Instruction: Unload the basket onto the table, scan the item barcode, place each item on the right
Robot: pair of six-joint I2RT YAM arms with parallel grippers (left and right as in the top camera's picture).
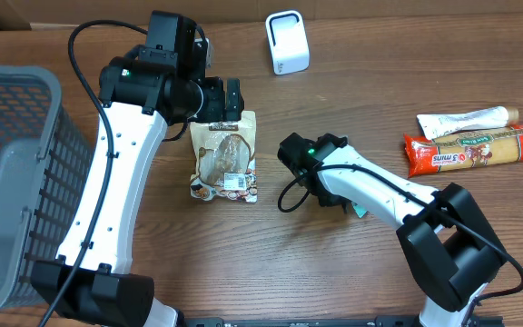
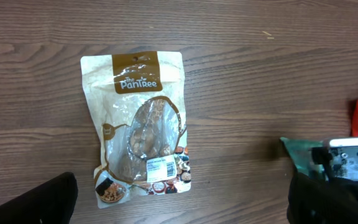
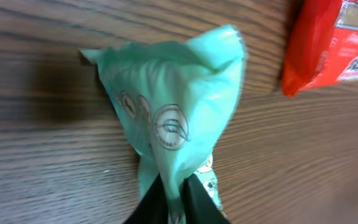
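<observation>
Right gripper (image 3: pixel 178 202): nearest to me, low over the table (image 1: pixel 352 100) right of centre. I see its dark fingers (image 3: pixel 151 208) pressed close together, pinching a fold of the bag.
Bag (image 3: pixel 173 106): mint-green film with round printed emblems. It fans out from the pinch and lies against the wood. From overhead I can make out only a green sliver beside the gripper. I cannot find a barcode on the side that shows.
Pouch (image 2: pixel 138 124): tan, with "The PanTree" on a brown tab and a clear window showing brown contents. It lies flat, face up, near the middle of the table, left of the bag and apart from it. A small white label (image 2: pixel 158 169) sits at its lower end; I cannot read the print.
Left gripper (image 1: pixel 218 107): it hangs above the far end of the pouch, pointing down. Its fingers (image 2: pixel 51 200) are spread wide, one at each lower corner of the left wrist view, and I see nothing between them but pouch and wood. They do not touch the pouch.
Basket (image 1: pixel 12 182): grey mesh, at the left edge of the table.
Red packet (image 1: pixel 473 152): long, lying flat on the right side, well apart from the pouch.
Tube (image 1: pixel 466 120): white, just beyond the red packet and roughly parallel to it.
Scanner (image 1: pixel 287 43): small white box standing upright at the far edge, well apart from both the bag and the pouch.
</observation>
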